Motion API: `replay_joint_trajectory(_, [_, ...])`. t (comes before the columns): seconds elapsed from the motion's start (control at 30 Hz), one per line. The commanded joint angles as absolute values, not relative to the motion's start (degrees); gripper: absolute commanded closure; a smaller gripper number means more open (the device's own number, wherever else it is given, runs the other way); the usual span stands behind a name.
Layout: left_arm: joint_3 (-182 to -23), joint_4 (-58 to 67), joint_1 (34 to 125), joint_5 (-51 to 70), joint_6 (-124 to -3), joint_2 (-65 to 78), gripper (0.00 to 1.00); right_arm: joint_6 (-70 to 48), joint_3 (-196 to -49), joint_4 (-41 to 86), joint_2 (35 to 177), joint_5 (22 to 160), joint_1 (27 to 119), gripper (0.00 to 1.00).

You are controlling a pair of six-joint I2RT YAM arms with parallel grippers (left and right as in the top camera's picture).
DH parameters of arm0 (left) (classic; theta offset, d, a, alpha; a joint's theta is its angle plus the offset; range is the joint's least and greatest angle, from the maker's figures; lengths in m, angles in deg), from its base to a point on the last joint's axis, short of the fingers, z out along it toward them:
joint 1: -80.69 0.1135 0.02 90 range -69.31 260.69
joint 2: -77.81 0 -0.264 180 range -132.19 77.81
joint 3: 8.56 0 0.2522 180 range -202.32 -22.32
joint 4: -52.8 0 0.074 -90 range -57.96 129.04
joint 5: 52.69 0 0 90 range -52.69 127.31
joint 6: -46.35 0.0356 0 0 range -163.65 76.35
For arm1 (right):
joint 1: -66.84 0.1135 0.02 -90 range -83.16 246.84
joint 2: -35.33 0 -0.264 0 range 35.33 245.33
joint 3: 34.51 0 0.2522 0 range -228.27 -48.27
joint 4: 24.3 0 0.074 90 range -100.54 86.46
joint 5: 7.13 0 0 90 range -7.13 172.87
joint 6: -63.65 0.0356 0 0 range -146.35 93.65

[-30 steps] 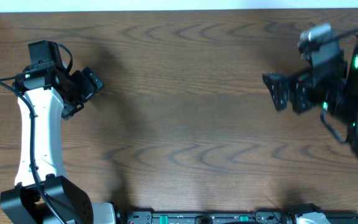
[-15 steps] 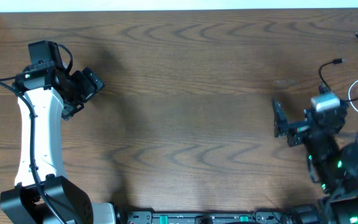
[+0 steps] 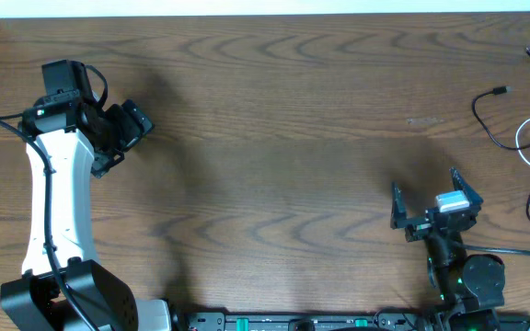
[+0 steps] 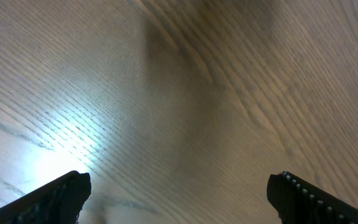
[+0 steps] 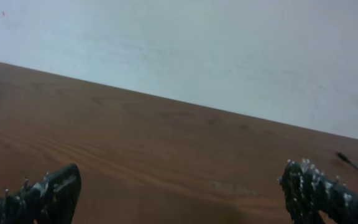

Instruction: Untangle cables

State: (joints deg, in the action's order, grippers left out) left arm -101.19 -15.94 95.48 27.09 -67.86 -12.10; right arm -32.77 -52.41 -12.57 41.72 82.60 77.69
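Cables (image 3: 500, 91) are seen lying loose at the table's (image 3: 274, 138) right edge, ungripped; left gripper (image 3: 125, 138) and right gripper (image 3: 429, 197) are held with fingers apart.

Left claw (image 4: 179, 191) spread wide — wood-grain table (image 4: 229, 93), glare
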Motion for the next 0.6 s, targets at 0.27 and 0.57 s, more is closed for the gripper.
replay_joint_trajectory(0.27, [-100.91,-15.92,95.39,27.44,-67.95,-12.14,0.04,-30.52,-48.59,-6.27,35.6,81.88,78.08,0.01])
replay_joint_trajectory(0.57, [-100.91,-15.92,95.39,27.44,-67.95,-12.14,0.04,-30.47,-48.59,-6.27,35.64,81.92,78.08,0.01])
